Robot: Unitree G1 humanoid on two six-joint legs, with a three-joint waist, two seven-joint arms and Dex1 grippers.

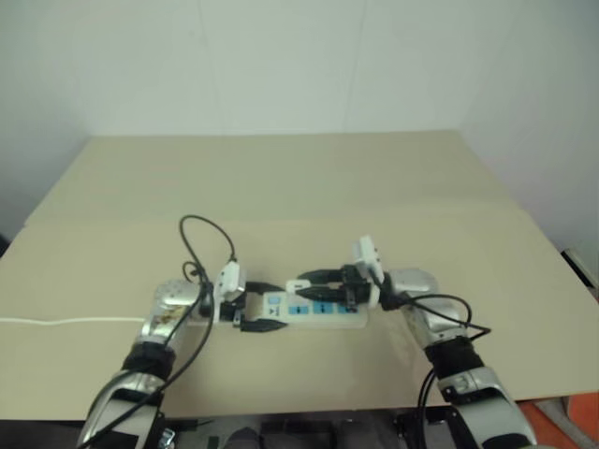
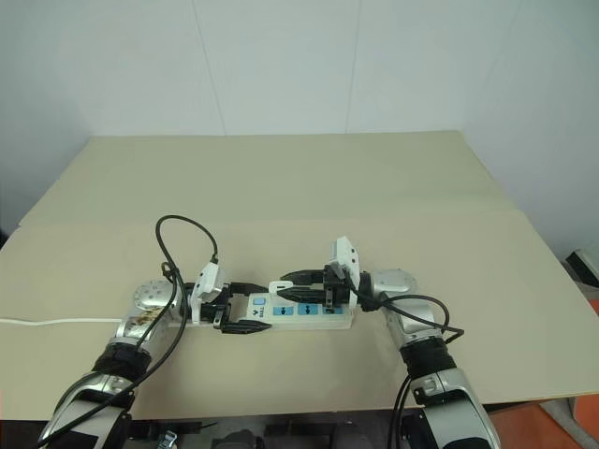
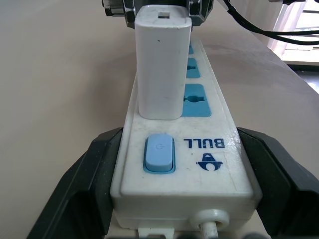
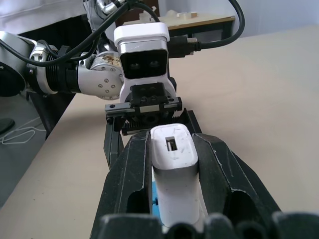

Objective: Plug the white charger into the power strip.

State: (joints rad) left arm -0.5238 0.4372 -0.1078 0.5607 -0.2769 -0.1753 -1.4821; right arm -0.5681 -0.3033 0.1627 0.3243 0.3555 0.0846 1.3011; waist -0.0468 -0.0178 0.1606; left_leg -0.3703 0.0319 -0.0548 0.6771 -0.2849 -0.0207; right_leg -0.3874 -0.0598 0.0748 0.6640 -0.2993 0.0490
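Note:
The power strip (image 3: 199, 144) lies along the tan table, and my left gripper (image 2: 267, 307) is shut on its switch end, one black finger (image 3: 84, 179) on each long side. The white charger (image 3: 163, 59) stands upright on the strip at the blue socket nearest the switch. Its base meets the strip's face and its prongs are hidden. My right gripper (image 4: 170, 135) comes in from the far end of the strip and is shut on the charger (image 4: 172, 164), with a black finger (image 4: 129, 169) on either side.
The strip's thin white cord (image 2: 37, 323) runs off the table's left edge. Black cables (image 2: 182, 234) loop above my left wrist and beside my right wrist (image 2: 421, 313). The table's near edge (image 2: 281, 407) lies just behind both arms. Tan tabletop (image 2: 299, 187) stretches beyond the strip.

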